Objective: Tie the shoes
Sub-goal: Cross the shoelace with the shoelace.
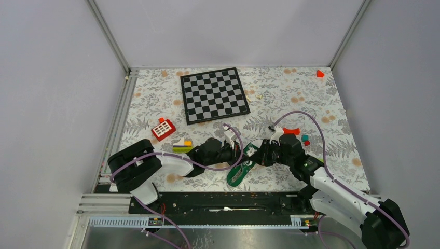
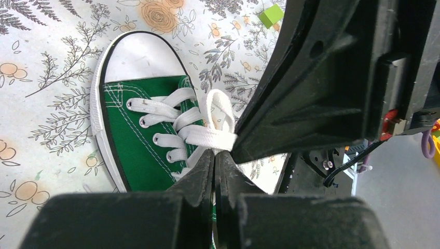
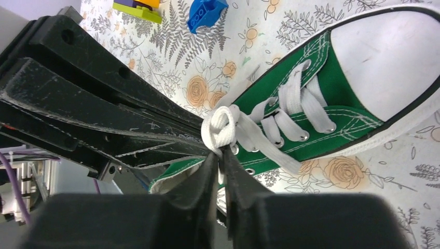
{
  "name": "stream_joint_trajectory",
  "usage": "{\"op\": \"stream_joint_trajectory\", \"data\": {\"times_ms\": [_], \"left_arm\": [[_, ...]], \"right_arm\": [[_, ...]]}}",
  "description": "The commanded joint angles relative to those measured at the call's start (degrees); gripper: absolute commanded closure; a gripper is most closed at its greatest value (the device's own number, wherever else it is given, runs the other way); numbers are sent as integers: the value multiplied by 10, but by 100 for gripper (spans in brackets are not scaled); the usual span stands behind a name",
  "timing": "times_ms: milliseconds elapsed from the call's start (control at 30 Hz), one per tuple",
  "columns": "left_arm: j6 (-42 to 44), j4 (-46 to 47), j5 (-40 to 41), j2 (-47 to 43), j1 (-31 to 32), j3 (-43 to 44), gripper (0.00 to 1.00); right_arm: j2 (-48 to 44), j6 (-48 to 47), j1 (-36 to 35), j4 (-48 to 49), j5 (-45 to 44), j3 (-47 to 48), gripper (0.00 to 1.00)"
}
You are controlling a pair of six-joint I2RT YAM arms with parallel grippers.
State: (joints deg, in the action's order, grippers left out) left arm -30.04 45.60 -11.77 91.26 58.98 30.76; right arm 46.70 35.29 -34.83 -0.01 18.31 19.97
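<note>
- Green canvas sneaker [image 1: 239,174] [image 2: 136,136] [image 3: 332,85]: lies on the floral-patterned bench [image 1: 290,96] near its front edge, between the two arms, with its white toe cap pointing away from their bases
- White laces [image 2: 171,111] [image 3: 220,129]: threaded through the eyelets across the tongue; over the middle of the shoe they gather into a bunched loop, and a flat strand runs from it towards the fingertips
- Left gripper [image 1: 236,152] [image 2: 214,155]: reaches in from the left; its fingers are pressed together, pinching the white laces at their tips
- Right gripper [image 1: 259,154] [image 3: 221,154]: reaches in from the right, tip to tip with the left one above the shoe; its fingers stand nearly together, nipping the bunched loop of the white laces
- Surroundings: a chessboard [image 1: 215,95] at the far middle of the bench, a red toy [image 1: 163,129] and stacked coloured blocks [image 1: 182,146] to the left of the shoe
</note>
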Motion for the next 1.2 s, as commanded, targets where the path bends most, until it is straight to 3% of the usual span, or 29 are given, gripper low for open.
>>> {"op": "stream_joint_trajectory", "data": {"times_ms": [0, 33, 667, 1167], "left_arm": [[2, 38, 8, 3, 3, 18, 100], [2, 38, 10, 2, 3, 17, 100], [9, 35, 21, -1, -3, 3, 100], [-2, -13, 10, 24, -3, 46, 100]], "right_arm": [[13, 1, -4, 38, 22, 5, 94], [13, -1, -4, 35, 20, 6, 100], [7, -74, -4, -74, -55, 41, 99], [34, -83, -4, -39, -133, 30, 98]]}}
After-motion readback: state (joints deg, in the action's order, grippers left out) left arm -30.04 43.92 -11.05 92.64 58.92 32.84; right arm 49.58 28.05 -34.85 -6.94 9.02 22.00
